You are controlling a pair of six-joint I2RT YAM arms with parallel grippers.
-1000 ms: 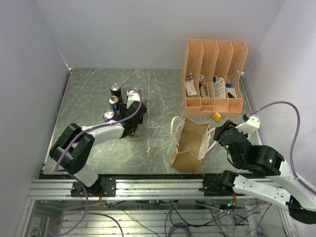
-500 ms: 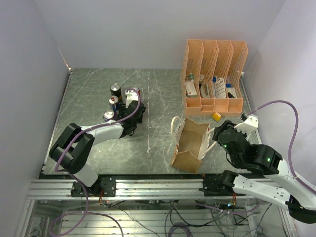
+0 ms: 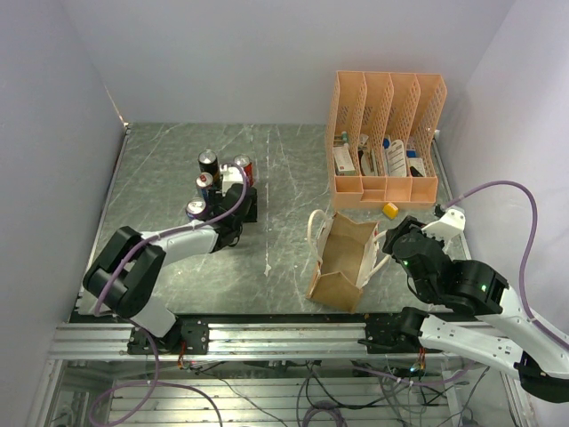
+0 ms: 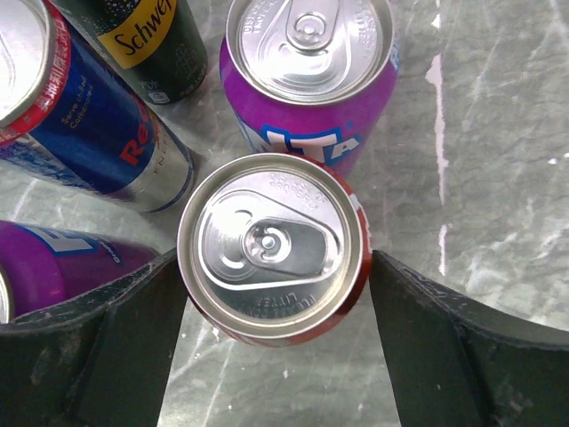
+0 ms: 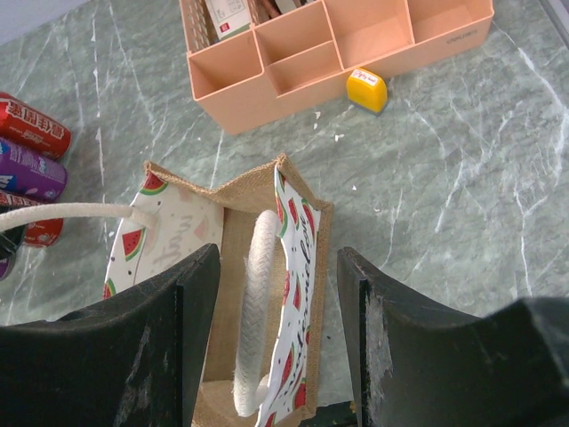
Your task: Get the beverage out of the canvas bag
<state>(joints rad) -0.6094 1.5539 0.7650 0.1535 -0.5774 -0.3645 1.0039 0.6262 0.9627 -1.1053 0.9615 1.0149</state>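
Beverage, a red can, stands upright in the left half of the table among other cans, well apart from the canvas bag near the front edge. Left gripper points at the can on a strong slant, jaws close at either side; whether they touch it cannot be told. Right gripper, jaws apart and empty, hangs over the bag.

Neighbouring cans crowd the red can; canvas bag gapes open.
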